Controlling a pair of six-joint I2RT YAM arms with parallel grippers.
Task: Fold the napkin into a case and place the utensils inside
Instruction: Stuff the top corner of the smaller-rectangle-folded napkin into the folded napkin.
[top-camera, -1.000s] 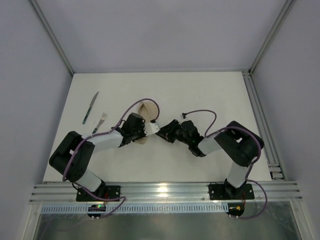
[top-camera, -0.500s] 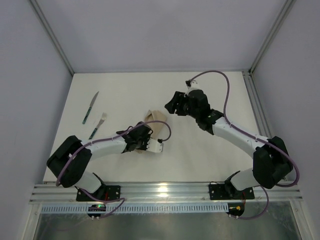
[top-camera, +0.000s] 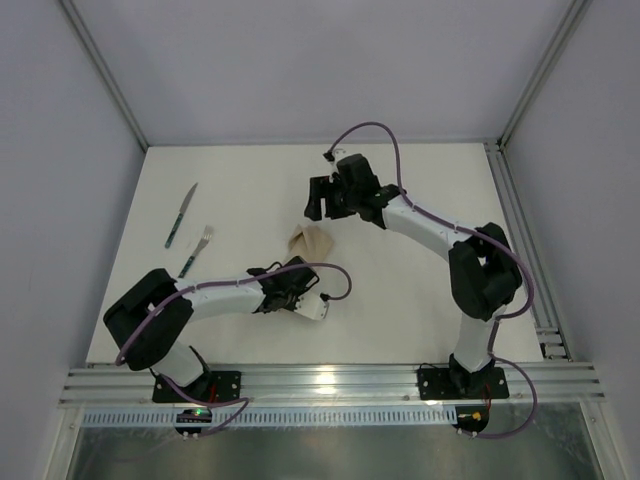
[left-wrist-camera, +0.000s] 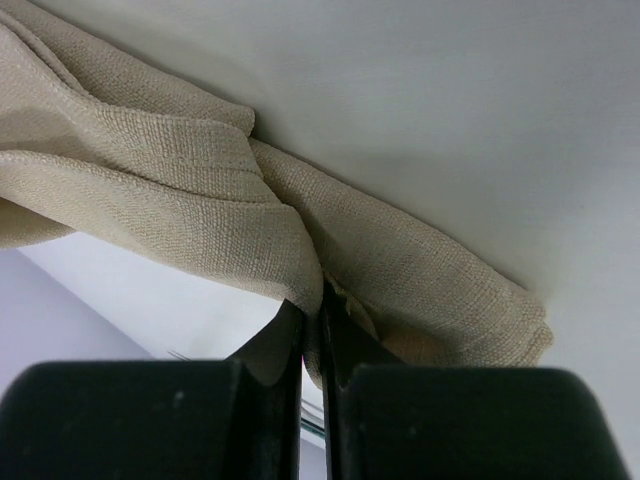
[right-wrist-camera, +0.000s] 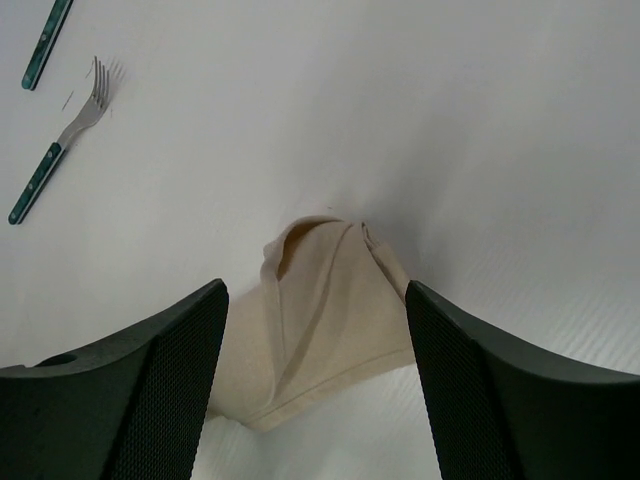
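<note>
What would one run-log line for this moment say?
left gripper: shut on napkin | right gripper: open, off napkin | knife, fork: on table, apart from napkin

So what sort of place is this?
Probably a robotics lab test cell: a white table boxed by plain panels and aluminium rails, robot arms bolted on, practising with a napkin.

A fixed camera overhead, behind me, looks down onto the table (top-camera: 250, 180). My left wrist view sits close against the napkin (left-wrist-camera: 180, 190); my right sees it from higher.
</note>
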